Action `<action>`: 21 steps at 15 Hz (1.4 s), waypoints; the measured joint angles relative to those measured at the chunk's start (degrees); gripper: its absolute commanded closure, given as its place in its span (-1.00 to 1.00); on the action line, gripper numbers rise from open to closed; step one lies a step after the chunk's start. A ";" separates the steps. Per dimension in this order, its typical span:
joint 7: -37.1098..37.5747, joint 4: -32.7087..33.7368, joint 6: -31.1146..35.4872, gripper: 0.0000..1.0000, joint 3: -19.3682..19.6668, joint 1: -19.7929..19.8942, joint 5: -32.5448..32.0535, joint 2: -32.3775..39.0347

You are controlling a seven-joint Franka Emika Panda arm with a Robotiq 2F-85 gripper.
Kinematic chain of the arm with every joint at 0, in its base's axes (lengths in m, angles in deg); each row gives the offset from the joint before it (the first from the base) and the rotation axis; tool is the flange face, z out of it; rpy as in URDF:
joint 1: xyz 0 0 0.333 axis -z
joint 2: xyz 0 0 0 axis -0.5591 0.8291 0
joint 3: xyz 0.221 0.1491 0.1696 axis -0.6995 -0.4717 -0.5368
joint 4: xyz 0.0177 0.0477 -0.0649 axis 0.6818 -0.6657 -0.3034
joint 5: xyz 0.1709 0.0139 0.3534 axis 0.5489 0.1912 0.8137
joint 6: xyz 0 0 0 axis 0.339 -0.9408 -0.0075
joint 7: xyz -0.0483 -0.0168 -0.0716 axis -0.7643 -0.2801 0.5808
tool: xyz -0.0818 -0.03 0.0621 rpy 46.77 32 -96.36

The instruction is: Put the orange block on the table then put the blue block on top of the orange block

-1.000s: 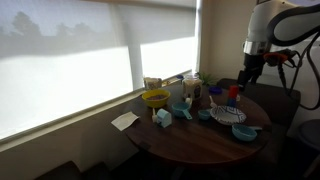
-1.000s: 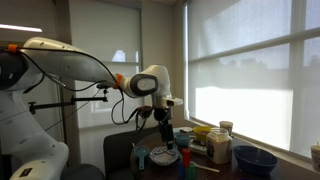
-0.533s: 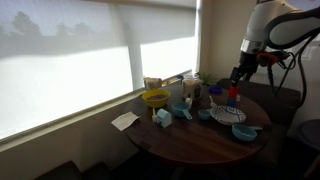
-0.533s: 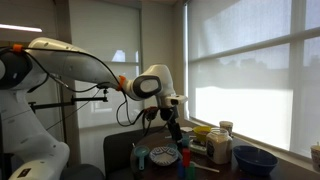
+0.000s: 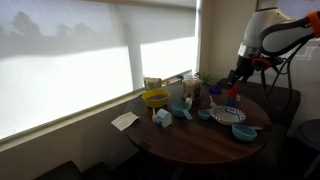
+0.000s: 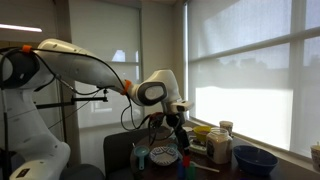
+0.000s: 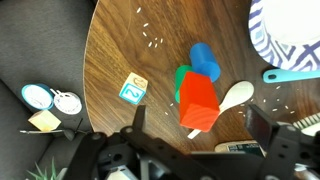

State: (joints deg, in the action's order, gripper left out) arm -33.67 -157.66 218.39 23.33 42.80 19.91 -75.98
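In the wrist view the orange block [image 7: 197, 103] stands upright, with a green piece [image 7: 181, 80] under or beside it; I cannot tell which. The blue block [image 7: 205, 62] stands upright under it. The blue block rests on the round dark wooden table [image 7: 130, 45]. My gripper [image 7: 198, 128] is open and empty, above the orange block, one finger on each side of it and well apart. In an exterior view the gripper [image 5: 237, 77] hangs just above the small orange block [image 5: 233, 95] at the table's [image 5: 190, 142] far side. The arm also shows in an exterior view [image 6: 175, 118].
A white spoon [image 7: 236, 96] lies below the orange block. A letter cube [image 7: 132, 89] sits to its left, a blue-striped plate [image 7: 285, 30] at the upper right. A yellow bowl [image 5: 155, 98], pale blue dishes [image 5: 228, 115] and a paper card [image 5: 125, 120] crowd the table.
The arm has swung over the table's far side, so the open gripper now hangs above the orange block. Nothing on the table has moved.
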 measured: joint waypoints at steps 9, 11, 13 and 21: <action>0.36 -0.04 3.02 0.26 0.62 0.08 0.37 1.70; 0.43 -0.03 3.32 0.53 0.71 0.08 0.47 1.96; 0.48 -0.03 3.59 0.81 0.79 0.08 0.63 2.18; 0.47 -0.01 4.24 0.83 1.27 0.07 2.92 1.82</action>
State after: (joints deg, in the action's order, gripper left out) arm -33.21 -157.67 222.63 24.60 42.87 22.83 -74.16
